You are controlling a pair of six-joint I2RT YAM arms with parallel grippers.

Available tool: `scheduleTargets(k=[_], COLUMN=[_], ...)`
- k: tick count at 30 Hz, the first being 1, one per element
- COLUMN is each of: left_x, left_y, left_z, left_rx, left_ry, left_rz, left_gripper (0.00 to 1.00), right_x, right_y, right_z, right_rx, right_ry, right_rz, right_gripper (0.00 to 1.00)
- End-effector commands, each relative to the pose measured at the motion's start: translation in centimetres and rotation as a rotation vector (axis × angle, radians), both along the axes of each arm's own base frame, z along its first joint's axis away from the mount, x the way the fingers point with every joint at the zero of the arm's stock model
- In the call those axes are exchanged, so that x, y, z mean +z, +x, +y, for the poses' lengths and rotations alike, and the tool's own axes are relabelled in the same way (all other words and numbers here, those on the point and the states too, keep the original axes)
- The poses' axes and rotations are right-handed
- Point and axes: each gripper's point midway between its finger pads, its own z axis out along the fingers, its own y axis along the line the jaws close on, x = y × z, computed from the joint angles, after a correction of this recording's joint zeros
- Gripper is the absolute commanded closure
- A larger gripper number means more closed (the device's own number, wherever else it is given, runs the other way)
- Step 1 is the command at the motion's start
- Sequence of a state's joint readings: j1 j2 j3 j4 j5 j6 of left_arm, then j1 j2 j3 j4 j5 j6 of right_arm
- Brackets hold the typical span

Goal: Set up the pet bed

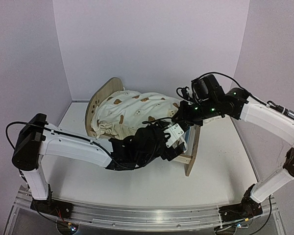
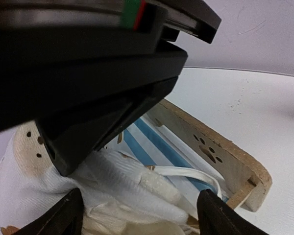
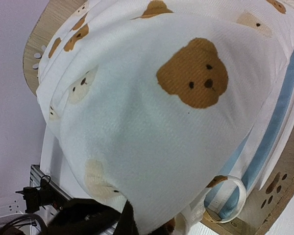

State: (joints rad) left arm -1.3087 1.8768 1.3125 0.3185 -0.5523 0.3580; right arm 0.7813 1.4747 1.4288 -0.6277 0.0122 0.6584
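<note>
Pet bed (image 1: 101, 98) is sitting on the table (image 1: 220, 161) ahead of both arms with its two arched ends standing upright. A cushion (image 1: 137, 110) printed with bears is lying heaped over the bed rather than flat inside it. At the bed's nearer end board (image 2: 220, 156), the one with the paw cut-out, the right gripper (image 1: 182, 116) is reaching in from the bed's right side with its jaws clenched. It is apparently pinching the cushion's edge, since in its own view the fabric is hanging up close and gathering toward the fingers. Holding that end up is probably meant to keep the bulk off the bed while the edge is being worked in. The left gripper (image 2: 142, 218) is hovering low over the same end of the bed, jaws spread wide and straddling a bunch of cushion fabric and a white loop (image 2: 186, 174) without clamping either. Beside that bunch the bed's striped base (image 2: 157, 142) is showing bare, so the cushion is likely not yet seated at this end. At the bed's far end the cushion is leaning against the wood. Gripping and working in the cushion's edge at the nearer end is looking like the step in hand.
</note>
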Motion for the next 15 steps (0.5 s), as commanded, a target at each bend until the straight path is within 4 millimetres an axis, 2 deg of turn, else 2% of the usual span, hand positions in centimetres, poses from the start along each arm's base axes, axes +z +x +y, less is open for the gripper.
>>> scheduleTargets(k=[1,3,6,9,12,13,15], left_x=[4.4,4.8,4.9,5.0,4.9,4.9,4.8], left_y=[1.6,1.9,2.1,2.1,2.0,2.0,2.0], left_z=[-0.7,-0.6,-0.3,-0.1,0.1,0.2,0.4], left_rx=[0.091,0.111,0.132,0.138,0.138,0.140,0.142], left_ry=[-0.122,-0.137,-0.142,-0.144,-0.145,-0.143,-0.139], left_rz=[-0.089,-0.099,-0.107,-0.113,-0.110,-0.110,-0.105], left_gripper=[0.35,0.53,0.72,0.87,0.97,0.99,1.00], right_x=[3.1,3.0,3.1,3.1,3.1,3.1,3.2], right_y=[-0.7,-0.9,-1.2,-1.3,-1.4,-1.5,-1.6], right_z=[-0.3,-0.5,-0.8,-1.1,-1.3,-1.3,-1.5], right_rx=[-0.003,-0.002,-0.001,-0.007,-0.007,-0.005,-0.001], right_ry=[0.077,0.077,0.077,0.077,0.077,0.076,0.070], right_rz=[-0.054,-0.055,-0.060,-0.065,-0.065,-0.066,-0.079], right_gripper=[1.00,1.00,1.00,1.00,0.98,0.95,0.75])
